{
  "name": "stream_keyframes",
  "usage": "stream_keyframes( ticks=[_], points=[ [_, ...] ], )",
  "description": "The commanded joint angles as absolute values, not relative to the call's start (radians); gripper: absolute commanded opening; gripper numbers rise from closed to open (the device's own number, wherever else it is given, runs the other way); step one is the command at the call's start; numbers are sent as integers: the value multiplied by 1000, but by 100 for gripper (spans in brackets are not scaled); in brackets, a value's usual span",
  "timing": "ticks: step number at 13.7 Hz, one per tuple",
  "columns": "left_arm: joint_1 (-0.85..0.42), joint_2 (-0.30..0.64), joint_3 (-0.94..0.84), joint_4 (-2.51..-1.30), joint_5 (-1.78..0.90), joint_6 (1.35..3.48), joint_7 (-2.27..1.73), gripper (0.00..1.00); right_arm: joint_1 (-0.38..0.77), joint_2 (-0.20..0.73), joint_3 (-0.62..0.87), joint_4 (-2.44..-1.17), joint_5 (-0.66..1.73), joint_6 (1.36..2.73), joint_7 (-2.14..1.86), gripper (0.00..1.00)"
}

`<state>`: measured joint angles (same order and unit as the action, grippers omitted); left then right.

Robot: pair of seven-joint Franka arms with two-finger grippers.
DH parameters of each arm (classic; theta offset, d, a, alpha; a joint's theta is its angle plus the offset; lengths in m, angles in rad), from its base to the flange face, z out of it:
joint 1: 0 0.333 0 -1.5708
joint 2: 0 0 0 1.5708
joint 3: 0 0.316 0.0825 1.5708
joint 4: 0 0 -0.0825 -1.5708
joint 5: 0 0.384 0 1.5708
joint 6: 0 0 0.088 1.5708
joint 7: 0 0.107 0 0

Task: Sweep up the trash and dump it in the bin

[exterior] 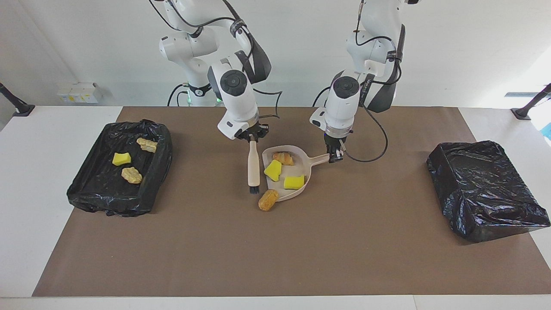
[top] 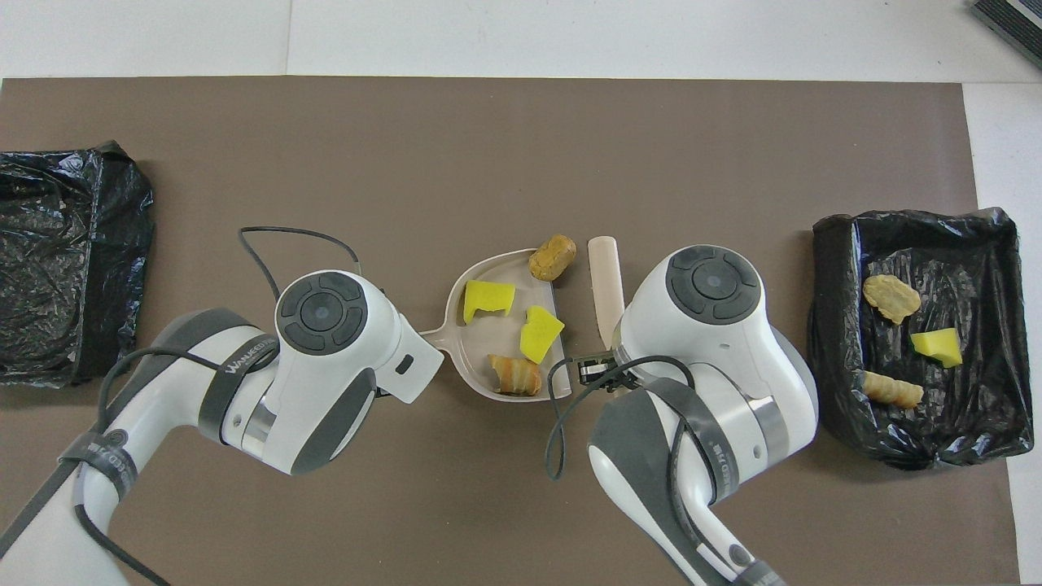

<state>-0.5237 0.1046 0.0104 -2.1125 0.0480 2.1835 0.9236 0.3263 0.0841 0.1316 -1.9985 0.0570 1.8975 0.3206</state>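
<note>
My right gripper [exterior: 253, 138] is shut on the top of the beige brush [exterior: 254, 165], whose bristles are lifted above the mat beside the dustpan's mouth. My left gripper [exterior: 334, 157] is shut on the handle of the beige dustpan [exterior: 301, 167]. In the pan lie three pieces of trash: two yellow sponge chunks [exterior: 273, 170] [exterior: 294, 182] and a bread piece [exterior: 284, 158]. A brown lump [exterior: 268, 199] lies on the mat at the pan's lip. In the overhead view the pan [top: 480, 350], the brush handle [top: 605, 277] and the brown lump [top: 553, 257] show; my left gripper is hidden under its wrist, but my right gripper shows in part beside its wrist.
A black-lined bin [exterior: 86, 189] at the right arm's end of the table holds three more pieces; it also shows in the overhead view [top: 985, 268]. A second black-lined bin [exterior: 486, 189] stands at the left arm's end. A brown mat [exterior: 275, 249] covers the table.
</note>
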Motion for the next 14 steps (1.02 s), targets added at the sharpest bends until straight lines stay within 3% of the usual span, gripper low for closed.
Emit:
stream_keyframes(
  ticks=[1, 5, 7, 14],
  points=[
    [-495, 100, 12, -2128, 54, 2191, 905, 0, 253, 103, 141, -1985, -72, 1896, 87, 0],
    [-495, 101, 12, -2126, 51, 2194, 813, 0, 233, 285, 144, -1792, -204, 1893, -72, 0],
    [-508, 104, 12, -2129, 51, 2200, 811, 0, 242, 339, 147, -1796, -195, 1948, -65, 0],
    [-555, 104, 11, -2131, 54, 2194, 819, 0, 285, 314, 152, -1867, 190, 1973, 101, 0]
  ],
)
